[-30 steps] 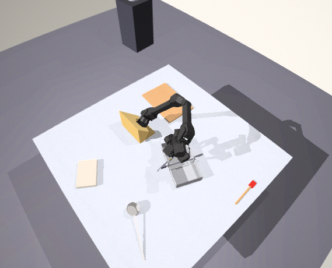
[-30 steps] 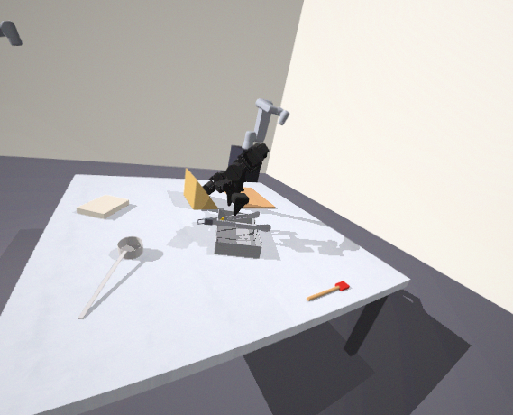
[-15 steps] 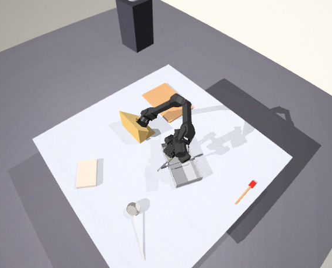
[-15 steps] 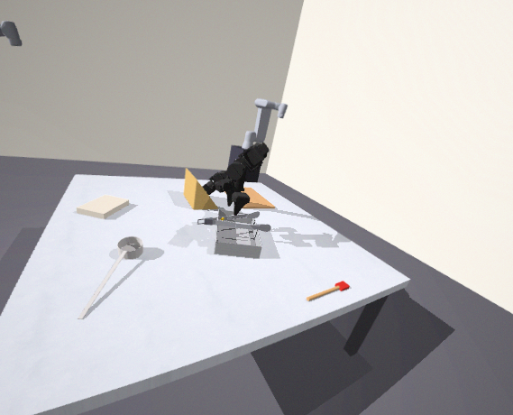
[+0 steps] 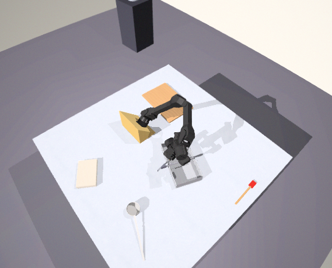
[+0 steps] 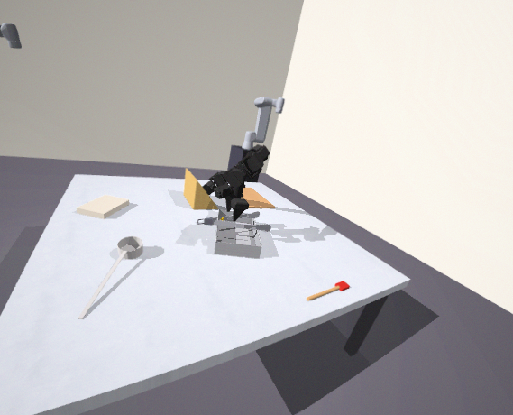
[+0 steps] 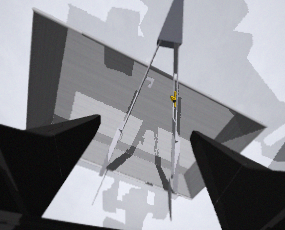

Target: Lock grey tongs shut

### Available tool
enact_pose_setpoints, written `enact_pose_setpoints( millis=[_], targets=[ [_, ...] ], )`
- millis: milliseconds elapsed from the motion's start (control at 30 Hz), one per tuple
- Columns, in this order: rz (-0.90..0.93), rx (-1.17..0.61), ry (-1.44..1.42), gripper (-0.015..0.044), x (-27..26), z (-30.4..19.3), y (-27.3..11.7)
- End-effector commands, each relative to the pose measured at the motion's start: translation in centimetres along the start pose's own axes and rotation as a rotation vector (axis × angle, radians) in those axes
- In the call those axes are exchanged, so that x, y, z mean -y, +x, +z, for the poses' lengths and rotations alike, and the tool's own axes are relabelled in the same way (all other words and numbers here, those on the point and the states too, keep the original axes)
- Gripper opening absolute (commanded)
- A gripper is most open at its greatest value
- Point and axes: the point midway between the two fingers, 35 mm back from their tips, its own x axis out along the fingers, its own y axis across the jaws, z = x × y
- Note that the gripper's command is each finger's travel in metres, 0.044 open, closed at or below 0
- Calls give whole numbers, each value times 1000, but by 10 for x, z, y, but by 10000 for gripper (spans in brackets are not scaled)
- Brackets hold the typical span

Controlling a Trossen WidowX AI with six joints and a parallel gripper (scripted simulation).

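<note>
The grey tongs (image 5: 162,166) (image 6: 261,227) (image 7: 172,25) lie open in a V across the grey roasting tin (image 5: 191,175) (image 6: 234,249) (image 7: 84,80). In the wrist view their hinge is at the top and both tips point down past the tin's near rim. My gripper (image 5: 174,158) (image 6: 235,216) (image 7: 146,127) is open and empty. It hangs just above the tongs and tin, with one finger on each side of the two arms. The orange-brown wooden board (image 5: 159,96) (image 6: 259,198) lies flat behind the tin, partly hidden by my arm.
A yellow wedge (image 5: 133,128) (image 6: 194,194) stands by the arm's base. A pale slab (image 5: 86,173) (image 6: 103,206) lies to the left. A long-handled metal ladle (image 5: 133,208) (image 6: 130,247) and a red spatula (image 5: 245,192) (image 6: 329,290) lie nearer the front. A black pillar (image 5: 136,23) stands behind the table.
</note>
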Motion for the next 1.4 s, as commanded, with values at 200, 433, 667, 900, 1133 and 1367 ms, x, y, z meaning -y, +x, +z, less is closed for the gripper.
enact_pose_setpoints(
  millis=[200,433,667,900,1133,1367],
  targets=[
    [-5,-7,8,440,1,-1,17],
    [-5,-8,8,440,1,-1,29],
    [-5,-9,7,440,2,-2,40],
    [-5,-10,7,440,3,-2,51],
    [-6,-12,7,440,5,-3,62],
    [-6,-14,6,440,7,-4,71]
  ],
)
